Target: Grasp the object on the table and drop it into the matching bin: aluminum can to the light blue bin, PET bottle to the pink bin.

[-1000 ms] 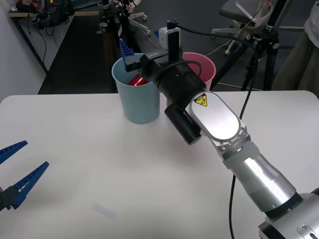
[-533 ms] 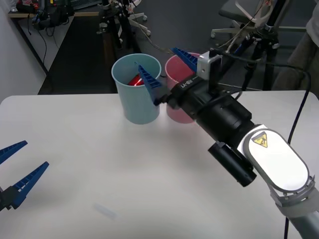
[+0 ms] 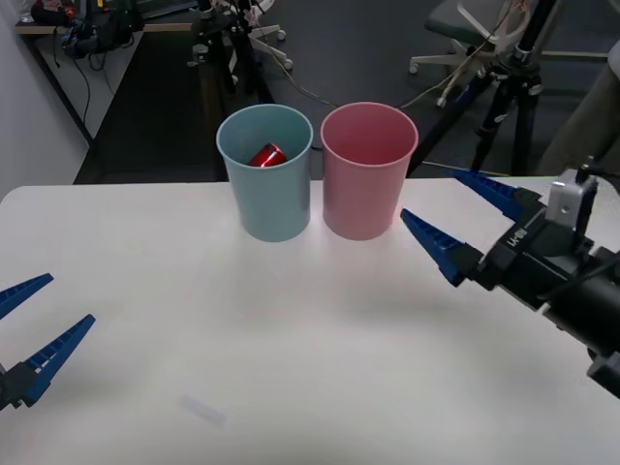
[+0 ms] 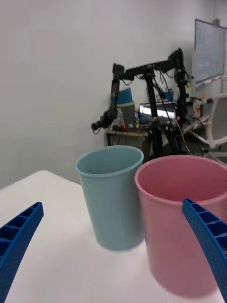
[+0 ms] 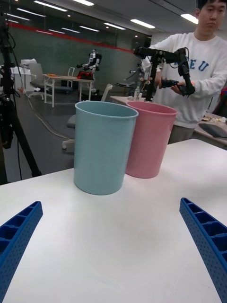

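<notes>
Near left, the left gripper (image 3: 34, 334) idles spread apart over the table (image 3: 291, 339). At right the right gripper (image 3: 463, 225), spread wide and empty, could still clip the pink bin (image 3: 368, 170) if it swings. Beyond, the aluminum can (image 3: 266, 155) lies inside the light blue bin (image 3: 265, 179). A second ago that arm reached over the bins; now it has pulled back right

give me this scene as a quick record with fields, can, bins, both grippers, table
can: red can lying inside the blue bin
blue bin: upright on the table, close beside the pink bin
pink bin: upright, nothing seen inside
right gripper: open, empty, above the table on the pink bin's right
left gripper: open, empty, at the table's near left edge
table: white
</notes>
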Motion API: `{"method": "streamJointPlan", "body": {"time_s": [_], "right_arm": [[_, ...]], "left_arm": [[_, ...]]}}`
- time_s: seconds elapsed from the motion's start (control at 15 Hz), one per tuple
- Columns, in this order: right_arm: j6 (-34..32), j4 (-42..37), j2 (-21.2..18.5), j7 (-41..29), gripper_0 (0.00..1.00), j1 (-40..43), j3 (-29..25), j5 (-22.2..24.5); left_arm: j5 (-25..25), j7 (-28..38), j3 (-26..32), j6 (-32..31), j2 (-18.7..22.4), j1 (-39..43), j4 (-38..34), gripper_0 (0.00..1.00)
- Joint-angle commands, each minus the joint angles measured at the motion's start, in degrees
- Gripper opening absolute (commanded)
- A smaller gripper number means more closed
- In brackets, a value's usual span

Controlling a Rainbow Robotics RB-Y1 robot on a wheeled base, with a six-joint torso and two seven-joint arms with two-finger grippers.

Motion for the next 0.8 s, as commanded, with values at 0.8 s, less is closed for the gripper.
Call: {"method": "streamJointPlan", "body": {"time_s": [0.8], "right_arm": [[-23.9, 5.7, 3.3, 5.1, 1.0, 14.4, -28.2, -0.9]], "left_arm": [[0.0, 0.0, 0.0, 0.0, 0.0, 0.0, 0.0, 1.0]]}}
